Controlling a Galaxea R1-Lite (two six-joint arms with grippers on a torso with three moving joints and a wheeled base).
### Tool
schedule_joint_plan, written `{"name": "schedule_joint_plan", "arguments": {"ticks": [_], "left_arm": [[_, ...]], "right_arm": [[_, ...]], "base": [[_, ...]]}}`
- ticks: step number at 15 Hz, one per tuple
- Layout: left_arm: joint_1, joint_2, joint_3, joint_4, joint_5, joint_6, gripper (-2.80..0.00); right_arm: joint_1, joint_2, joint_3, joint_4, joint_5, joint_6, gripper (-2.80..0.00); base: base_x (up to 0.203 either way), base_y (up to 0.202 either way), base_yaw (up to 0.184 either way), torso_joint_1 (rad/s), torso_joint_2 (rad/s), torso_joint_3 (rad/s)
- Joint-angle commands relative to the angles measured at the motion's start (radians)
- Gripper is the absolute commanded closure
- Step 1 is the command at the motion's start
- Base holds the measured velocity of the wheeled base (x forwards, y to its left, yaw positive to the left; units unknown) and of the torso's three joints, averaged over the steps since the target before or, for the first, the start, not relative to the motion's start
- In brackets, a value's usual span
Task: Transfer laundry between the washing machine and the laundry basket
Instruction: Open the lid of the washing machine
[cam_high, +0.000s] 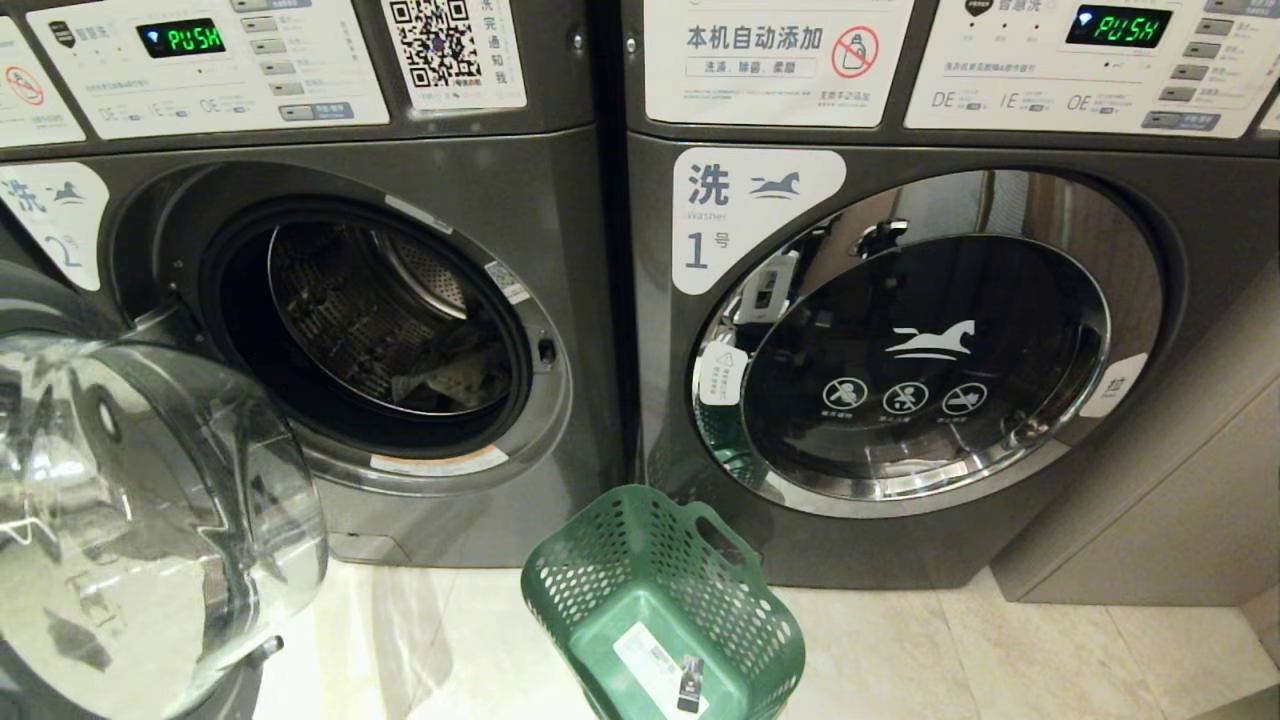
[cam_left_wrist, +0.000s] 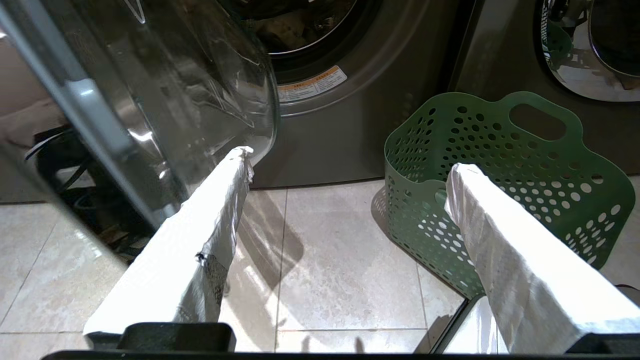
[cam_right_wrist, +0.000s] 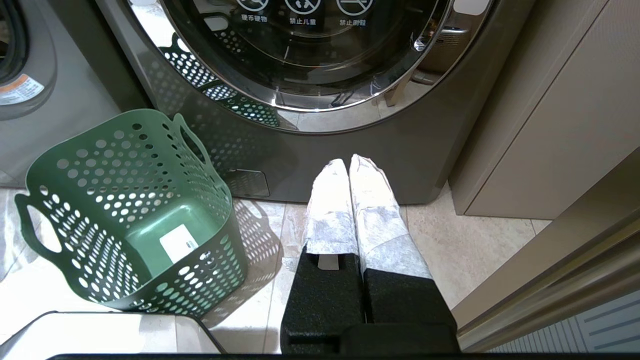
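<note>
From my remote seat I see the dark grey front-loading washing machine marked 2 with its round chrome-rimmed glass door swung wide open toward me on the left. Down in the perforated steel drum lies the laundry, a crumpled dull grey-olive cloth, resting at the bottom near the front lip. The green plastic laundry basket with round holes and cut-out handles stands on the pale tiled floor in front of the seam between this washer and the alike washer marked 1, whose door is closed; I see only the white label on the basket's bottom.

My left gripper hangs low over the tiles with its white-wrapped fingers spread wide and nothing between them, one beside the open door, the other in front of the basket. My right gripper hangs before washer 1, its fingers pressed together on nothing.
</note>
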Motion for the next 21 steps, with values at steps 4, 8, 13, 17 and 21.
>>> {"name": "schedule_joint_plan", "arguments": {"ticks": [4,8,13,17,21], "left_arm": [[0.000,0.000,0.002,-0.003,0.005,-0.013,-2.80],[0.000,0.016,-0.134,-0.012,-0.005,-0.094,-2.80],[-0.007,0.465,-0.707,0.070,-0.170,-0.142,-2.80],[-0.013,0.938,-0.878,0.033,-0.390,-0.184,-2.80],[-0.022,1.241,-0.935,-0.060,-0.396,-0.064,-2.80]], "right_arm": [[0.000,0.001,0.000,-0.001,0.000,0.000,0.00],[0.000,0.001,0.000,-0.001,0.000,0.000,0.00],[0.000,0.001,0.000,-0.001,0.000,0.000,0.00],[0.000,0.001,0.000,-0.001,0.000,0.000,0.00],[0.000,0.001,0.000,-0.001,0.000,0.000,0.00]], "base": [[0.000,0.000,0.000,0.000,0.00,0.000],[0.000,0.000,0.000,0.000,0.00,0.000],[0.000,0.000,0.000,0.000,0.00,0.000],[0.000,0.000,0.000,0.000,0.00,0.000],[0.000,0.000,0.000,0.000,0.00,0.000]]}}
